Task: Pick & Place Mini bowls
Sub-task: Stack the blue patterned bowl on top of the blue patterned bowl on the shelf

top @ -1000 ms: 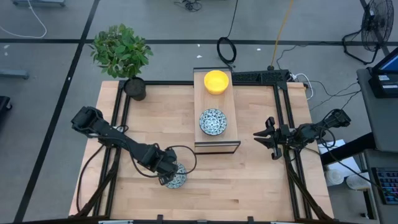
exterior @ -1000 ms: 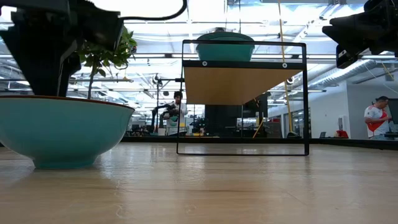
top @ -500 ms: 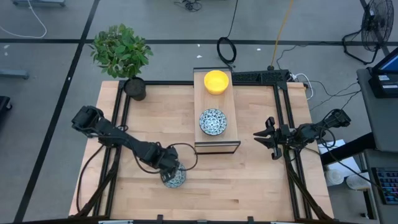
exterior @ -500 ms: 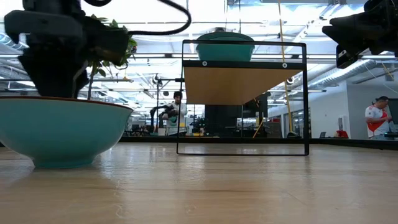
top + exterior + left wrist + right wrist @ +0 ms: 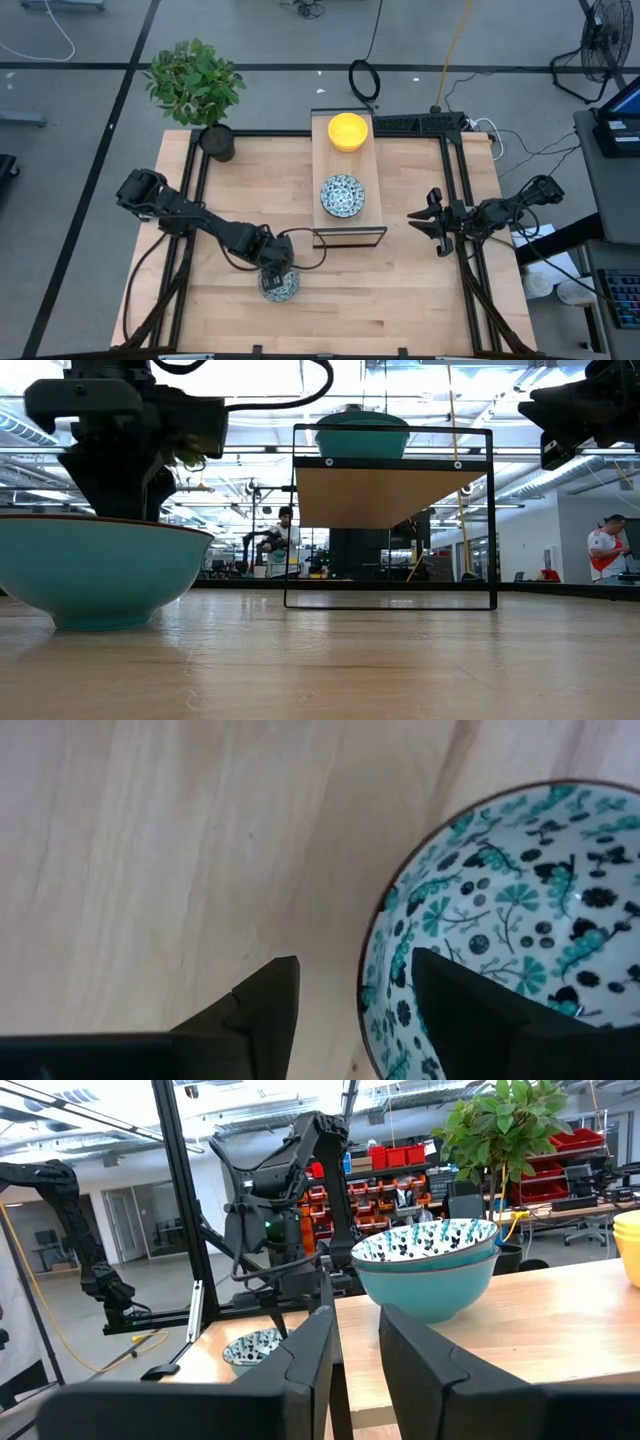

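At least four mini bowls in view. Left gripper [image 5: 277,281] down over patterned bowl [image 5: 280,285] on tabletop [image 5: 400,290], fingers [image 5: 262,1010] apart and straddling near rim: one inside, one outside on bare wood. Not clamped. Two stacked patterned bowls [image 5: 343,195] and yellow bowl [image 5: 348,131] up on raised shelf [image 5: 370,232], beyond left gripper toward table middle. Right gripper [image 5: 430,222] idle beside shelf's right edge, fingers [image 5: 300,1360] slightly apart, nothing between. Potted plant [image 5: 195,85] at far left corner.

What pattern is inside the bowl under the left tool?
A teal and dark floral pattern on white, clearest in the left wrist view.
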`<action>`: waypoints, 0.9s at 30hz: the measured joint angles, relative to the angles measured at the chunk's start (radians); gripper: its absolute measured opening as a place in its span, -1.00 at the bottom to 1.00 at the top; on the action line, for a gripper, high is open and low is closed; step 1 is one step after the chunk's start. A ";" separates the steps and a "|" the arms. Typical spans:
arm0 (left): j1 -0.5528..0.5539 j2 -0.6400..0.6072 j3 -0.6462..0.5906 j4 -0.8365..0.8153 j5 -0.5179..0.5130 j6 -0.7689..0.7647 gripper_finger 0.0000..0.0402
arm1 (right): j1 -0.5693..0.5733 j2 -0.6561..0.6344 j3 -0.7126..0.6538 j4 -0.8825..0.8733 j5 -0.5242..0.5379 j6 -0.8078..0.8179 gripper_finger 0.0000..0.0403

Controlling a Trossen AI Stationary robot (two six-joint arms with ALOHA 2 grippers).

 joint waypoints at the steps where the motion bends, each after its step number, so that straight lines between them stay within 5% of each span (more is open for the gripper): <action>1: 0.000 0.000 0.000 0.000 0.000 0.018 -0.03 | 0.000 0.000 0.000 0.000 0.000 -0.001 -0.63; 27: 0.001 0.000 0.000 0.002 0.035 -0.016 -0.49 | 0.000 0.000 0.000 -0.009 0.000 -0.002 -0.63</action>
